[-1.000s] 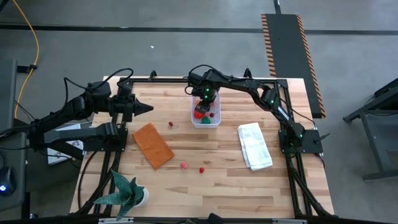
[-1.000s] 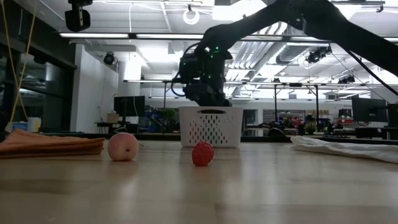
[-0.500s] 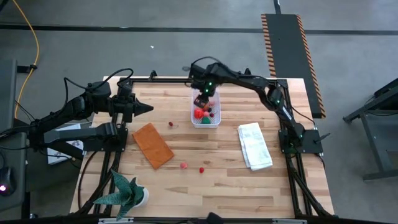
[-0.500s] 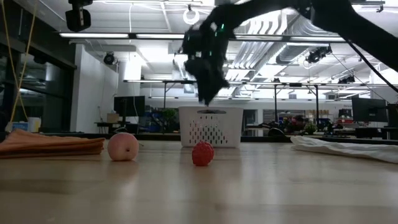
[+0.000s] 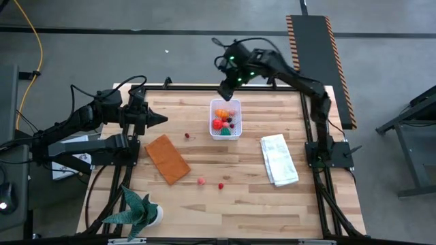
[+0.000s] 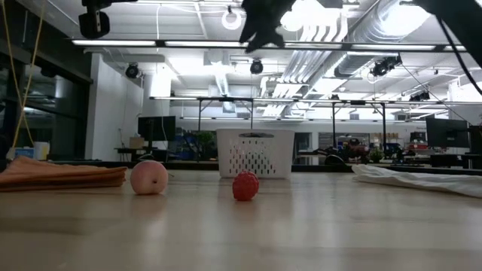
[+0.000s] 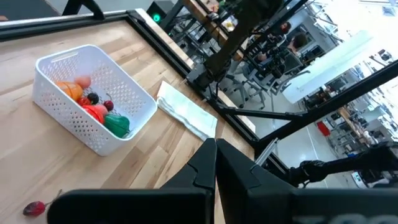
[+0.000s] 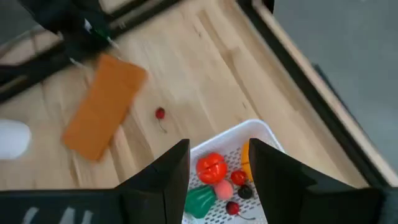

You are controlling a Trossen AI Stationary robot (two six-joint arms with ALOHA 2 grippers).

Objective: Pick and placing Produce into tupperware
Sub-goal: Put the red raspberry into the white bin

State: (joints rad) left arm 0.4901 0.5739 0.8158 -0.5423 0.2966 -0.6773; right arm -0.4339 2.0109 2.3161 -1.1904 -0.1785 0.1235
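Note:
The tupperware (image 5: 225,119) is a white perforated tub on the far middle of the table. It holds an orange piece, a red tomato (image 8: 211,167), a green piece (image 7: 117,124) and dark berries. A cherry (image 5: 187,135), a pink peach (image 6: 149,178) and a red strawberry (image 6: 245,185) lie loose on the wood. My right gripper (image 8: 217,171) hangs open and empty high above the tub's far end (image 5: 223,90). My left gripper (image 5: 160,118) is shut and empty, held above the table's left side.
An orange-brown flat rectangle (image 5: 167,158) lies left of centre. A folded white cloth (image 5: 279,159) is at the right. A green spiky plant (image 5: 139,211) stands at the near left corner. Bare wood lies between the tub and the loose pieces.
My right gripper has risen from just over the tub's contents to high above it. It has drifted toward the table's far edge and tipped from steeply down to a shallower slant. The produce in the tub now shows uncovered.

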